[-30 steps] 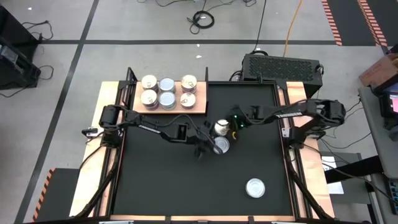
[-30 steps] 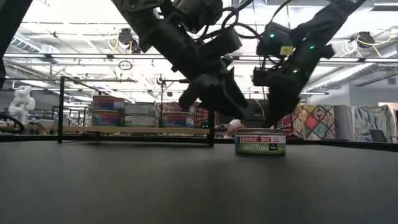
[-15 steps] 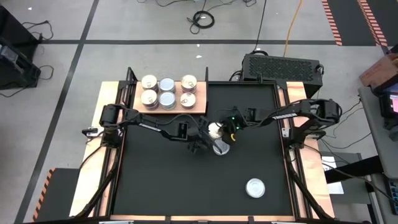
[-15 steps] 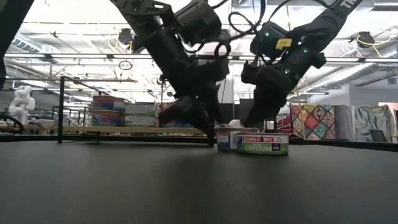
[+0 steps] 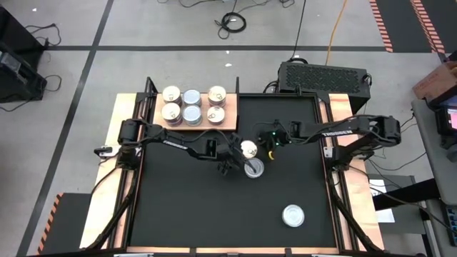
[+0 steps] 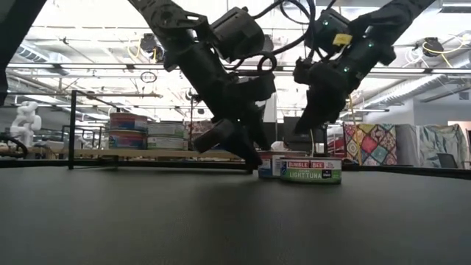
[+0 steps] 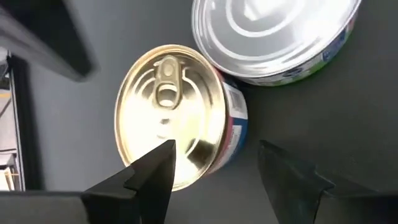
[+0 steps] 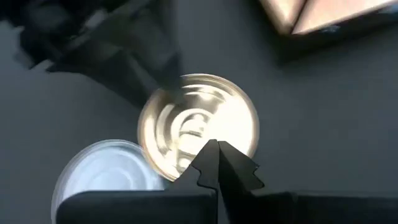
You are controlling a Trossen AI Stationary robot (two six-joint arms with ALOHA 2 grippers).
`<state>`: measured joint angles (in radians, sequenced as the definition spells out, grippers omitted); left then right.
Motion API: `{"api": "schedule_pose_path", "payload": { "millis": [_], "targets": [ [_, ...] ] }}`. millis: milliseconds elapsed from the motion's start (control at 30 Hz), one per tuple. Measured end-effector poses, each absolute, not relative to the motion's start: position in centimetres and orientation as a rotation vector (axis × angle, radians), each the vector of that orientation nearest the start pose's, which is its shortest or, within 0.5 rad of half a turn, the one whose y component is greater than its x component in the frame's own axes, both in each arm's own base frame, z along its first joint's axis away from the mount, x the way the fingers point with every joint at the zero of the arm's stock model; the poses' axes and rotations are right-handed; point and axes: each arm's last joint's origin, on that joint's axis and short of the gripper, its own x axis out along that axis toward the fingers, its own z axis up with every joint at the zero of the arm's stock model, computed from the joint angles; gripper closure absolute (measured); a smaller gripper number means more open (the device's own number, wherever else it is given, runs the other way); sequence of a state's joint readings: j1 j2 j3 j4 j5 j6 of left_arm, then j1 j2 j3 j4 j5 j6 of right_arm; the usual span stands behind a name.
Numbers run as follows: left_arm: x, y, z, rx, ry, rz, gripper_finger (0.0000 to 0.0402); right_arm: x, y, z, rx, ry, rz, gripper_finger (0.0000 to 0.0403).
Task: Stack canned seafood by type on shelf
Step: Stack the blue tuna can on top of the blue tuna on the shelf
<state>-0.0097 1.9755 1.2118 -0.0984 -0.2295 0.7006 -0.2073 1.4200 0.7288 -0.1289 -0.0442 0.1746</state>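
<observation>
In the high view, six cans (image 5: pixel 192 105) sit on the light wooden shelf (image 5: pixel 230 121) at the upper left of the black mat (image 5: pixel 186 207). Near the middle of the mat are two more cans that touch each other: a gold-topped can (image 5: pixel 248 148) and a silvery can (image 5: pixel 254 168) just below it. The left gripper (image 5: pixel 235 158) reaches in from the left, and its fingers (image 7: pixel 152 177) are spread wide, hanging over the gold-topped can's edge without squeezing it. The right gripper (image 5: pixel 267 141) comes in from the right and sits just right of the gold-topped can, with its fingers pressed together and holding nothing. One more can with a pale top (image 5: pixel 293 215) lies alone at the lower right of the mat, well apart from the rest
</observation>
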Motion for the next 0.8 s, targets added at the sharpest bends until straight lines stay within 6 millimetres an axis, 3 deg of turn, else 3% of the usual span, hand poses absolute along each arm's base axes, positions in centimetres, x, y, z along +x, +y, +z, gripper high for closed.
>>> {"api": "schedule_pose_path", "payload": {
  "millis": [167,533,700,800],
  "targets": [
    [40.6,0.3,14.7,0.763,0.886,-0.093,0.0201,25.7,-5.4,19.4,0.273,0.812,-0.309,0.0402],
    [40.7,0.8,14.3,0.769,0.903,-0.085,0.0316,24.7,-4.1,21.8,0.287,0.722,-0.277,0.0402],
    [40.5,0.5,14.6,0.770,0.911,-0.085,0.0387,24.4,-3.6,22.5,0.289,0.691,-0.260,0.0402],
    [40.4,0.3,14.6,0.771,0.922,-0.085,0.0395,24.2,-3.3,22.9,0.292,0.675,-0.254,0.0402]
  ]
}}
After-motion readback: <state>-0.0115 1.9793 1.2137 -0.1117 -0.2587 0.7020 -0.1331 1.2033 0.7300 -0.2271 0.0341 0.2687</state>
